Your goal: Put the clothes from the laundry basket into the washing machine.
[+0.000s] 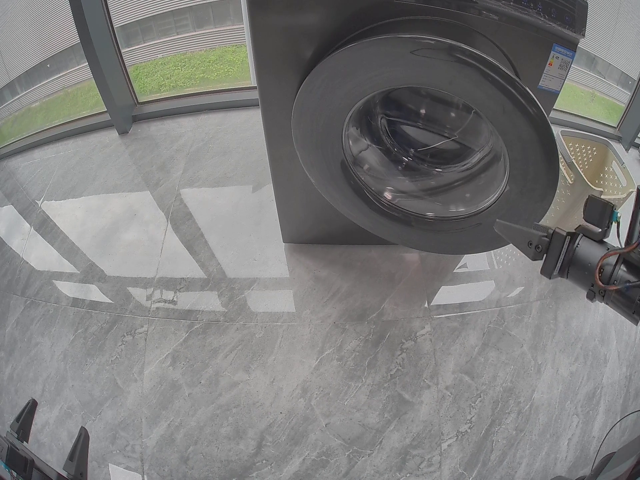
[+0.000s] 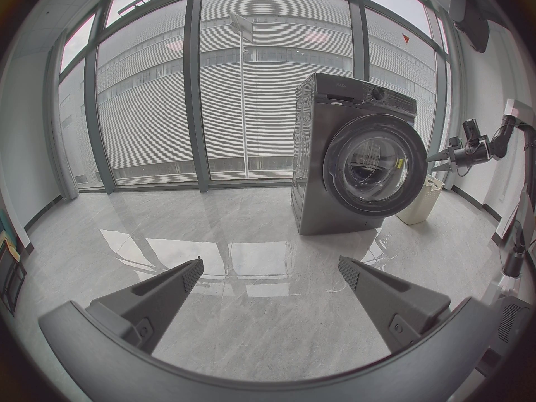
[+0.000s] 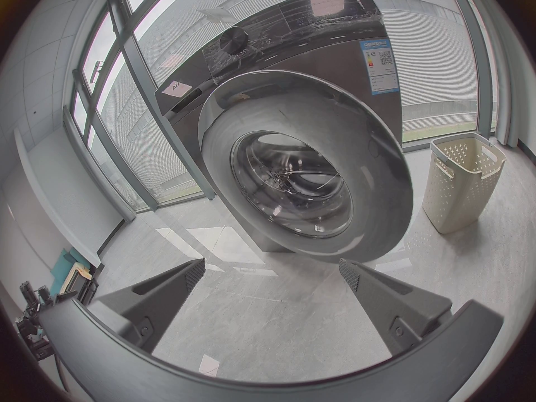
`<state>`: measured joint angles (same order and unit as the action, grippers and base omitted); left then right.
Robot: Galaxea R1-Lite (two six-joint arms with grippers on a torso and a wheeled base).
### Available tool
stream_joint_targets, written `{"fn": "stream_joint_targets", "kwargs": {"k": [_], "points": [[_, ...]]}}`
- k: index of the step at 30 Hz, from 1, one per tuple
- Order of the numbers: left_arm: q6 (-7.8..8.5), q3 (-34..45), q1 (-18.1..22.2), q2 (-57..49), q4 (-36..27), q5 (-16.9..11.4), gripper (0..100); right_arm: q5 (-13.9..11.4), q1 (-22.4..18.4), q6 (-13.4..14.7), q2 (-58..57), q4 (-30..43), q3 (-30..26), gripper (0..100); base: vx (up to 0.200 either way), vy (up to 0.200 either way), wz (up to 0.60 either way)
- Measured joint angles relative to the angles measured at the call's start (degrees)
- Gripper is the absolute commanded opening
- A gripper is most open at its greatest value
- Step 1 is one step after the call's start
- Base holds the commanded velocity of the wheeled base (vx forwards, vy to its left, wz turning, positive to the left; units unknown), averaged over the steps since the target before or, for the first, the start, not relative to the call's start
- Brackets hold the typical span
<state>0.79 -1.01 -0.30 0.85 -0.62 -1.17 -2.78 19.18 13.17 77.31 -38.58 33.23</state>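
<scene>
The grey washing machine (image 1: 300, 101) stands on the floor by the windows. Its round glass door (image 1: 427, 141) is swung partly outward, toward me. A cream laundry basket (image 1: 593, 168) stands just right of the machine; its perforated inner walls (image 3: 469, 157) are bare near the rim. My right gripper (image 1: 517, 235) hangs open in the air, tips close to the door's lower right edge, in front of the basket. My left gripper (image 1: 53, 435) is open, low at the near left, far from the machine (image 2: 346, 157). Nothing is between the fingers (image 3: 167, 291) of either gripper.
Grey marble floor (image 1: 300, 368) spreads wide between me and the machine. Tall windows with dark frames (image 1: 100, 48) run behind and to the left. A wall and window frame stand close behind the basket (image 2: 419, 199).
</scene>
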Motion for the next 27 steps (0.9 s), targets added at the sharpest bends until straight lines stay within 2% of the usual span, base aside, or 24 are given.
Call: {"fn": "stream_joint_targets", "kwargs": {"k": [7,17,22,27], "points": [[-0.01,0.0,0.0,-0.2,0.0,-0.1,100,0.8,-0.5,0.0,3.6,-1.2,3.8,100,0.0,-0.2,0.0],[-0.04,0.0,0.1,-0.2,0.2,0.0,100,1.2,-4.5,0.0,9.3,-1.8,12.7,100,0.0,0.0,0.0],[-0.17,0.0,0.2,-0.2,0.3,0.2,100,1.1,-6.9,0.0,13.1,-5.9,15.0,100,0.0,0.0,0.0],[-0.35,0.0,0.2,-0.2,0.4,0.4,100,1.4,-8.4,0.0,16.1,-10.5,16.0,100,0.2,0.0,0.0]]}}
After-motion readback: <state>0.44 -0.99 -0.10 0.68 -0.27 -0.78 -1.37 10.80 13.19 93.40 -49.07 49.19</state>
